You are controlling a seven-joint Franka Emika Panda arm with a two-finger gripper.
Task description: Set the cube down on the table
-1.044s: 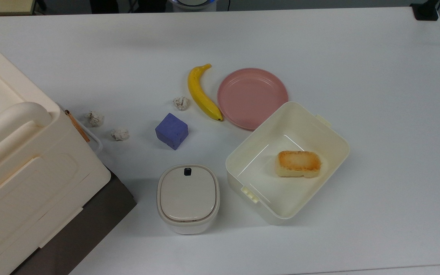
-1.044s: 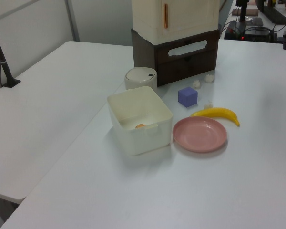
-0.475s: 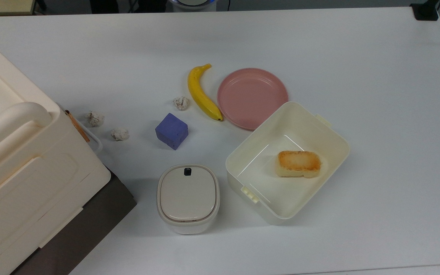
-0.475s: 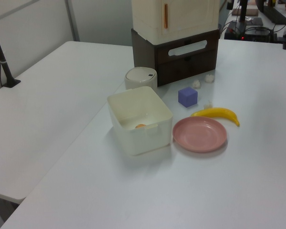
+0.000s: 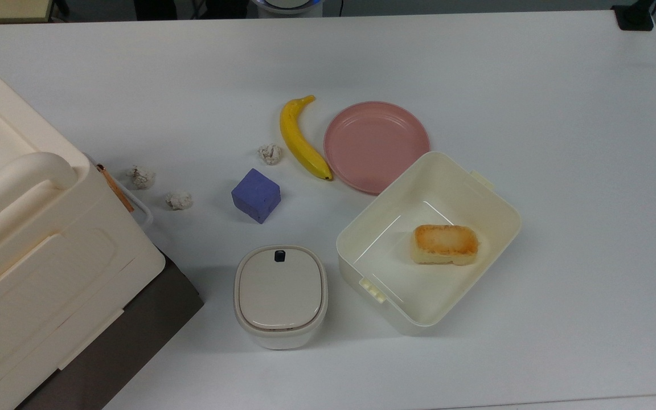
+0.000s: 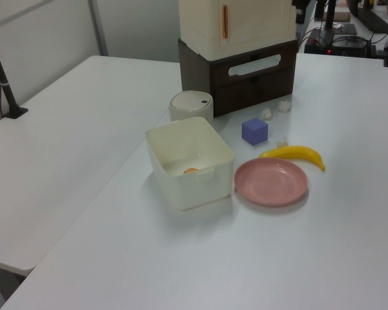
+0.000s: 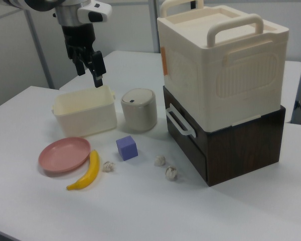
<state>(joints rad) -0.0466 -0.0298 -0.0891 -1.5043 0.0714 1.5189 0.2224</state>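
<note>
The cube (image 5: pixel 255 195) sat on the white tabletop (image 5: pixel 533 114), left of the middle in the top view, near the banana (image 5: pixel 300 139). In the right view's upper left, the gripper (image 7: pixel 89 68) hung high with its fingers spread, holding nothing.

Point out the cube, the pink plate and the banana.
cube (image 5: pixel 255 194): top view, on its upper face.
pink plate (image 5: pixel 376 145): top view, on its bare centre.
banana (image 5: pixel 299 139): top view, on the middle of its curved body.
</note>
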